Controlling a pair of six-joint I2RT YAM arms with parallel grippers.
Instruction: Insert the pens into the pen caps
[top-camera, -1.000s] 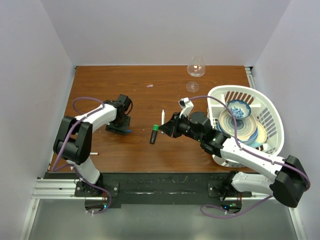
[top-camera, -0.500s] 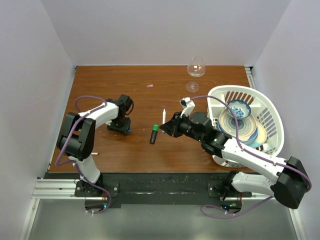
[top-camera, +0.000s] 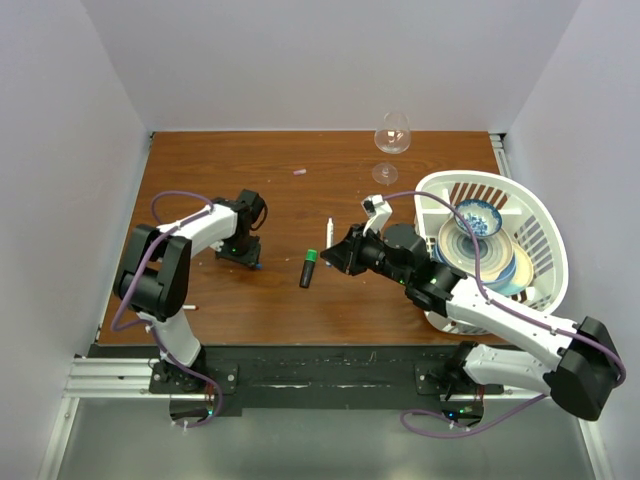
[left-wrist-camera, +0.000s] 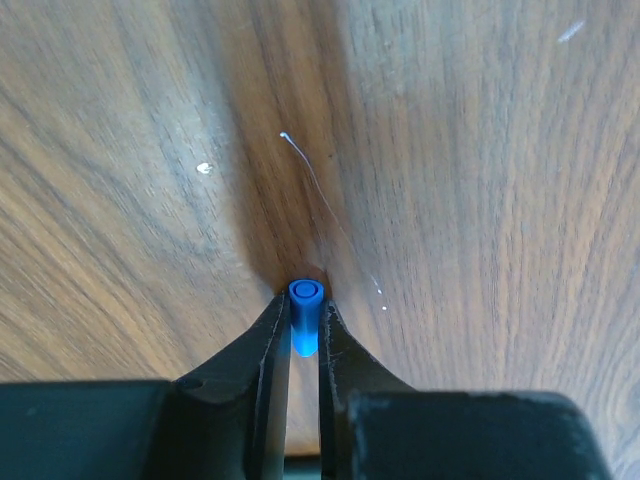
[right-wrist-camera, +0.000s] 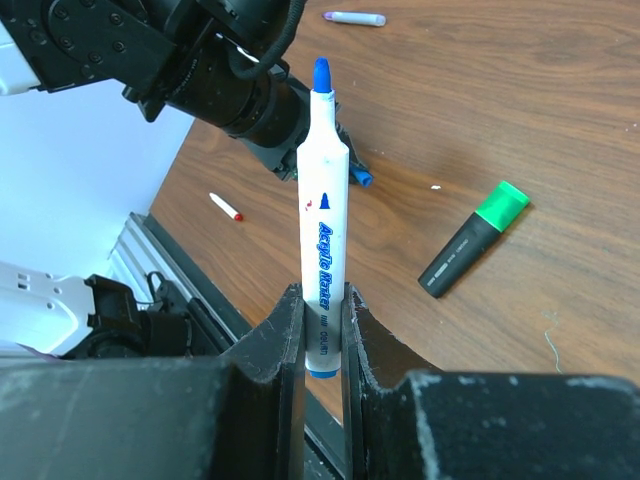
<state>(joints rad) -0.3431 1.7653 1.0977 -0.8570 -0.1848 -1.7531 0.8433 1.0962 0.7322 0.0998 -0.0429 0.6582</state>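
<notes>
In the left wrist view my left gripper (left-wrist-camera: 305, 300) is shut on a small blue pen cap (left-wrist-camera: 305, 318), its tips down on the wood. From above, that gripper (top-camera: 243, 252) sits left of centre with the blue pen cap (top-camera: 258, 263) at its tips. My right gripper (right-wrist-camera: 322, 296) is shut on a white pen (right-wrist-camera: 322, 210) with a blue tip, pointing toward the left arm. From above, the right gripper (top-camera: 340, 258) is mid-table with the white pen (top-camera: 328, 232). A black marker (top-camera: 308, 270) wearing a green cap lies between the arms. A thin red-tipped pen (right-wrist-camera: 225, 207) lies near the front edge.
A pale pink cap (top-camera: 299, 171) lies toward the back. A wine glass (top-camera: 391, 135) stands at the back right. A white basket (top-camera: 480, 178) with bowls and plates fills the right side, beside my right arm.
The left gripper's jaws have closed onto the blue cap, and the left arm shifted slightly. The right arm with its pen has barely moved.
</notes>
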